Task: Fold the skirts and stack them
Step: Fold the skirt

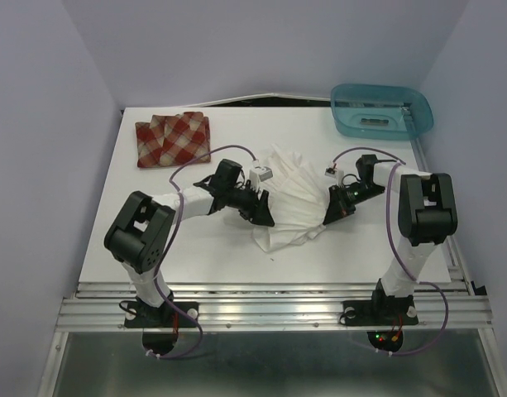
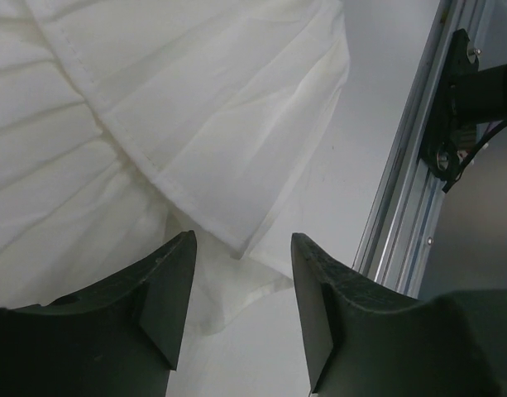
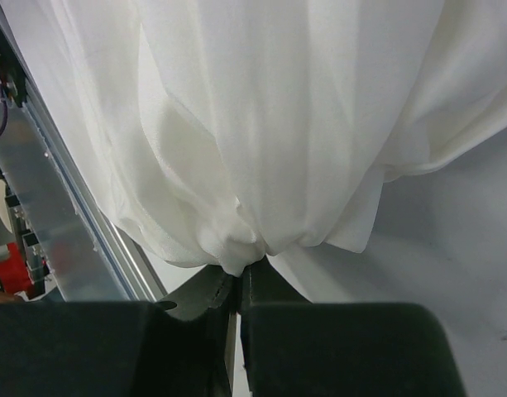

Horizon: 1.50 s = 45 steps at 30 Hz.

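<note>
While right pincer [image 3: 239,277] pinches white skirt [image 1: 296,192] mid-fold, left pincer [image 2: 242,273] gapes, empty, astride hem corner [image 2: 228,223]; next: clamp it.

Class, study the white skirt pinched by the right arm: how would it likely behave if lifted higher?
Probably floppy: the white skirt gathers in soft folds at the right fingers. Likely light, since one small pinch holds it up. Its loose end would probably drag along the table.

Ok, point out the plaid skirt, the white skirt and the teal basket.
plaid skirt [image 1: 173,139], top external view, middle of the folded cloth.
white skirt [image 1: 294,194], top external view, its pleated middle.
teal basket [image 1: 342,120], top external view, left wall.
</note>
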Available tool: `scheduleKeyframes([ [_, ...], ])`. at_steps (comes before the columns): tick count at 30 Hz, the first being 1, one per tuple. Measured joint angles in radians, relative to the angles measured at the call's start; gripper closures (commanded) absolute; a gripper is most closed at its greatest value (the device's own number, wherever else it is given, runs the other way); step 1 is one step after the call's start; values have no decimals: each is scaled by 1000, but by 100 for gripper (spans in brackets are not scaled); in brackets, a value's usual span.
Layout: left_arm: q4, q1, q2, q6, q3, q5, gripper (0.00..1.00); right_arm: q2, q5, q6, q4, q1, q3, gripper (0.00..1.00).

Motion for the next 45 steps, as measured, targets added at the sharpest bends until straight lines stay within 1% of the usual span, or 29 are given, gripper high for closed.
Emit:
scheduleKeyframes([
  [2,18,-8,9,-21,-10,0,49,0,0,-3,0,0,0,96],
  [3,25,-12,12,-30,-12,0,59,0,-1,-5,0,0,0,96],
  [5,34,-16,20,-45,-16,-1,74,1,-1,-6,0,0,0,96],
  [6,36,-19,21,-52,-16,-2,86,1,-2,-8,0,0,-1,96],
  [8,39,-20,20,-58,-13,-7,99,1,-4,-17,0,0,-4,96],
  [11,17,-18,19,-50,26,-32,100,4,-4,-32,-5,0,-9,96],
  [14,-40,-12,19,-23,137,-77,100,10,-3,-54,-10,0,-9,96],
  [18,-105,-5,23,39,380,-149,100,21,-8,-83,-23,0,-9,97],
  [20,-126,-7,55,66,487,-165,100,23,-29,-92,-26,0,-9,97],
  [22,-154,-21,129,93,603,-177,100,22,-50,-102,-28,2,-5,97],
  [25,-175,-27,224,118,678,-195,100,23,-49,-118,-36,2,-5,97],
  [31,-225,-26,486,158,869,-250,100,46,-44,-148,-60,4,-5,98],
  [35,-283,-40,599,176,1019,-280,66,48,-44,-162,-61,12,-5,97],
  [36,-306,-46,623,183,1063,-293,51,48,-43,-163,-61,14,-5,98],
  [38,-348,-57,649,192,1133,-342,38,48,-35,-167,-68,21,-8,98],
  [39,-374,-58,654,198,1168,-366,24,47,-30,-168,-68,27,-10,97],
  [42,-434,-47,641,211,1234,-431,22,37,-17,-173,-73,51,-16,95],
  [45,-503,-13,576,222,1233,-504,21,24,-16,-184,-90,83,-16,88],
])
